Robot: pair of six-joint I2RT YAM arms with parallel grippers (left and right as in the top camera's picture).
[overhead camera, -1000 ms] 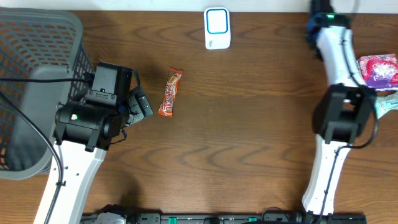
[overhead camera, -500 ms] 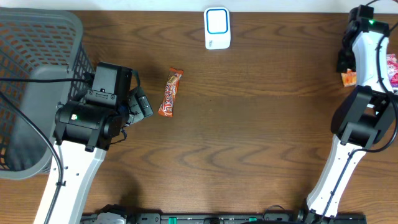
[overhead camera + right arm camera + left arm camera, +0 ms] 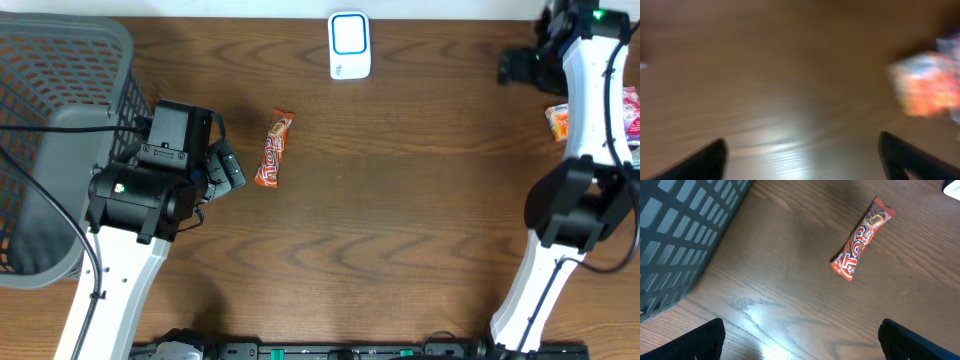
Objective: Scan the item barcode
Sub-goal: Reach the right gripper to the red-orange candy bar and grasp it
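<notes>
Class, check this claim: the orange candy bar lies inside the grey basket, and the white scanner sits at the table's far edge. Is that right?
No. The overhead view shows the candy bar on the bare table, outside the grey basket; the scanner part holds.

You've got a grey mesh basket [image 3: 60,60] at the left end of the wood-grain bench [image 3: 400,200], with a black cable [image 3: 50,129] running across it. At the right edge, an orange packet [image 3: 557,121] lies near a pink packet [image 3: 632,110] that the frame cuts off. The right wrist view is too blurred for detail.
</notes>
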